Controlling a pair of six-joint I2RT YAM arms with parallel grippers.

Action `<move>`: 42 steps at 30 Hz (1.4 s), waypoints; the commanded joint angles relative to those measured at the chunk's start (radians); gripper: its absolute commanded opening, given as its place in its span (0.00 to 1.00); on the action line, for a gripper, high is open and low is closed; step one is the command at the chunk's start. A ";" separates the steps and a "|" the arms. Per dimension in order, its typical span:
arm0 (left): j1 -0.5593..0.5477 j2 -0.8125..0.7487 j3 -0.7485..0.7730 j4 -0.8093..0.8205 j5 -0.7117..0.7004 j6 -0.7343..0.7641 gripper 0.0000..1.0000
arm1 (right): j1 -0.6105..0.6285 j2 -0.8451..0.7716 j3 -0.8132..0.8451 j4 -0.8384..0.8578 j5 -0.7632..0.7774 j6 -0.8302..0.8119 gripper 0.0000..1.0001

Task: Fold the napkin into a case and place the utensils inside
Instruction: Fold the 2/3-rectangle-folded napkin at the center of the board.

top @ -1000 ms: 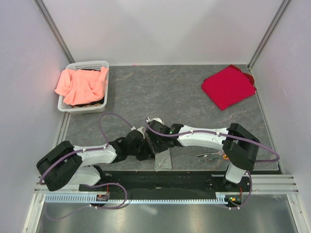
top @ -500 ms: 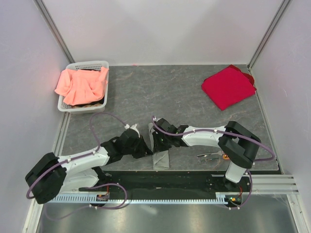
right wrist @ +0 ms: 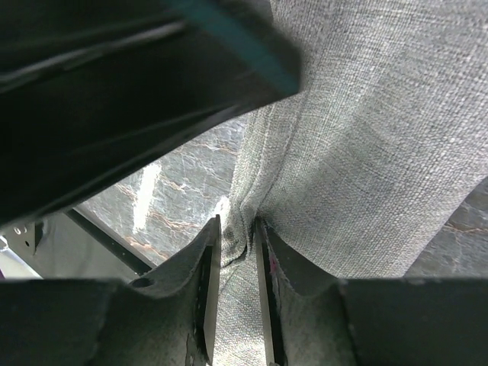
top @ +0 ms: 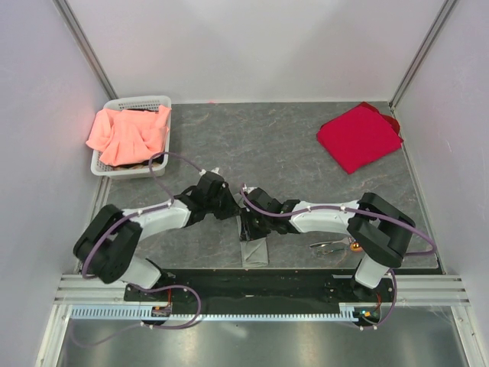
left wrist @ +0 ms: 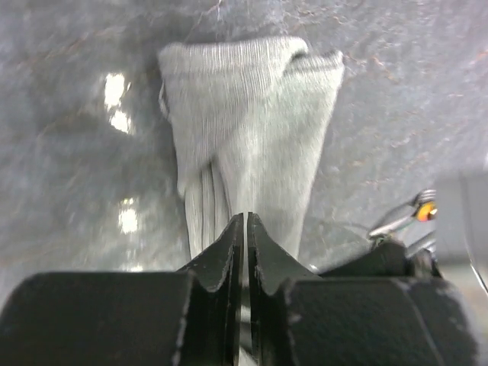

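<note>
- The napkin [top: 255,249] lies at the near edge of the desk [top: 290,153], between the two arms. It is gathered into a narrow grey-green strip. In the left wrist view it tapers from a wide, doubled end towards the fingertips.
- The right hand [right wrist: 236,252] is slightly open around a raised ridge of the napkin near the strip's middle, with fabric bunched between its fingers [right wrist: 207,276].
- The left hand [left wrist: 245,223] is clenched, its jaws pressed together with barely a slit between them. The cloth runs on beneath the tips, but I cannot tell whether any fabric is nipped.
- The utensils [top: 334,246] lie on the desk to the right of the napkin, near it but apart, outside the cloth.
- The napkin looks thin, limp and light. Lifted by a single point, it would likely sag and let the layers fall open, and it may slide on the smooth desk rather than take a crease.
- It is best taken at an edge or corner, pinching through all the layers. One hand should pin the strip while the other turns it over.
- The utensils look stiff, thin and slick, and they lie flat. A pinch across the handles is the likeliest hold, with some risk of them skidding.
- The red cloth [top: 357,138] and the basket [top: 157,99] holding a salmon-orange cloth [top: 126,131] sit well apart at the far side.
</note>
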 commanded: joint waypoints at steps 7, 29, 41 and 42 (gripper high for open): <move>0.042 0.203 0.066 0.073 0.012 0.132 0.06 | 0.013 -0.140 -0.019 -0.141 0.038 -0.046 0.42; 0.075 0.217 0.148 0.062 0.080 0.160 0.06 | 0.035 -0.164 -0.115 -0.114 0.047 -0.100 0.20; 0.177 -0.206 0.135 -0.160 0.073 0.121 0.30 | 0.030 -0.201 0.163 -0.362 0.189 -0.176 0.44; 0.187 -0.241 0.127 -0.206 0.056 0.127 0.30 | 0.030 -0.166 0.178 -0.376 0.217 -0.175 0.47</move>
